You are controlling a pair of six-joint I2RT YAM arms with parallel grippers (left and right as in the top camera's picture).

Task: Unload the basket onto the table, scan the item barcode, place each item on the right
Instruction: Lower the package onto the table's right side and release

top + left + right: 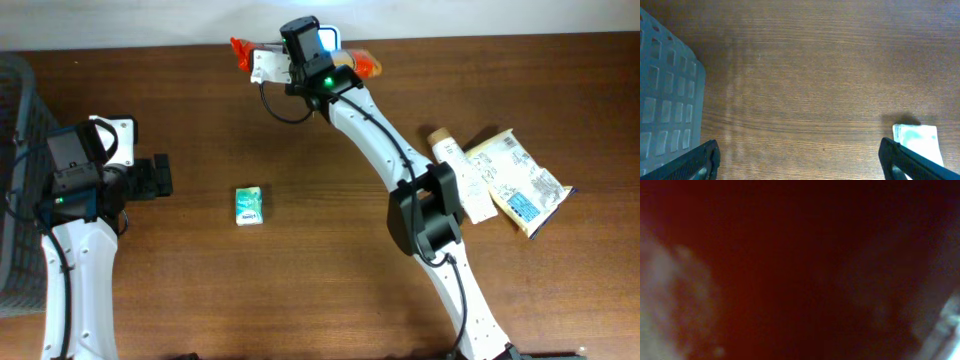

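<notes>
Overhead: right arm stretched to the table's far edge

Nearest the bases, the left gripper (155, 178) sits beside the basket (15, 150), fingers spread wide and holding nothing. A green packet (249, 205) lies apart from it. Mid-table on the right, a tube (462, 175) and a printed bag (520, 185) touch. Farthest off, the right gripper (275, 62) holds an orange-ended item (366, 64), probably the one to scan. Its fingers are hidden and its wrist view is a dark red blur, so I cannot tell how well they grip. Risk: a loose or off-centre hold could let the item swing or drop behind the edge, or leave the barcode facing away
</notes>
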